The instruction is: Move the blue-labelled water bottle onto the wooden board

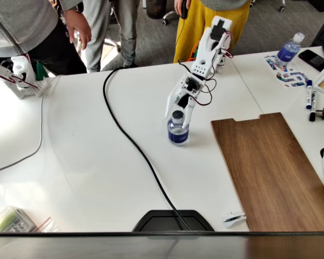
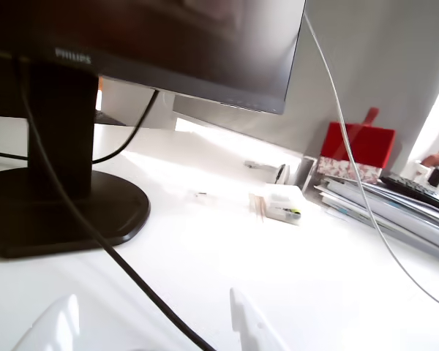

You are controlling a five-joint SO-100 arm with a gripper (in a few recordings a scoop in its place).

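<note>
**Grasp on bottle unconfirmed — tip risk**

In the fixed view the white two-finger gripper [image 1: 176,114] sits over the top of the small squat clear plastic bottle with the dark navy-blue label [image 1: 178,131], which stands upright on the white table [image 1: 86,162], left of the long dark brown grained wooden board [image 1: 270,167] and apart from it. The jaws flank the bottle neck; I can't tell whether they're clamped or just around it.

Risks: a high grip on the neck could let the bottle swing or slip on lift. The black cable [image 1: 135,145] runs just left of the bottle but not on the path to the board.

Hard to see: finger-to-bottle contact. In the wrist view the white fingertips [image 2: 252,325] are cut off at the near edge, pointing at a black monitor stand [image 2: 58,205].
</note>
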